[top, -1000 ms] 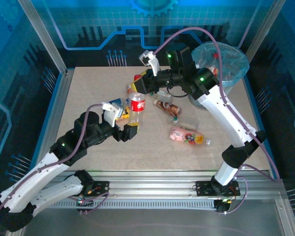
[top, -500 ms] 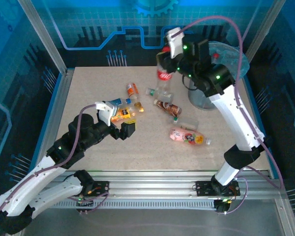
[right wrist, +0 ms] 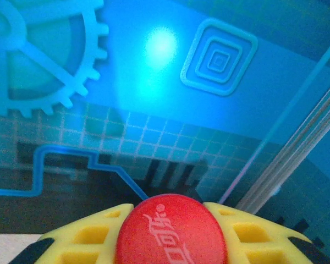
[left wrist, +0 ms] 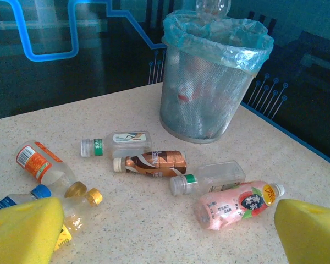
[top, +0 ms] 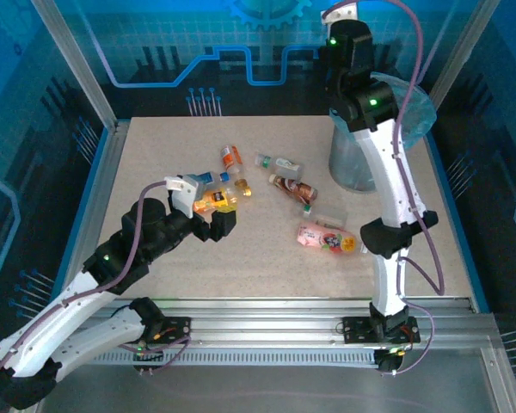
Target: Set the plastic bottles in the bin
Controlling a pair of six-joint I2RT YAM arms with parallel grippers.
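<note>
A speckled beige bench (top: 155, 146) sits inside a blue-lit enclosure whose walls carry printed circuit and gear patterns. Toward the near left corner, the left tool (left wrist: 165, 236) hangs high over the bench, its yellow pads (left wrist: 22, 231) spread wide with nothing between them.

Just beyond it lie an orange-filled bottle with a gold cap (left wrist: 77, 212) and a blue-capped bottle (left wrist: 22, 196), side by side. Behind them is a clear bottle with a red-orange label (left wrist: 41, 162).

Around the middle of the bench, all on their sides, lie four more:
- a pink bottle (left wrist: 239, 204)
- a clear squarish bottle with a green cap (left wrist: 209, 179), just beside the pink one
- a brown-labelled bottle (left wrist: 151, 163)
- a clear white-labelled bottle with a green cap (left wrist: 118, 146)

At the far right corner a round grey mesh bin lined with a light-blue plastic bag (left wrist: 203, 110) stands upright, with some contents showing dimly through the mesh. A clear rounded bottle end (left wrist: 212, 6) shows just above its far rim.

The white right arm (top: 387, 163) rears high over the bin. The right tool (right wrist: 171, 234) is closed on the red screw cap with white lettering (right wrist: 170, 220) of a bottle.
</note>
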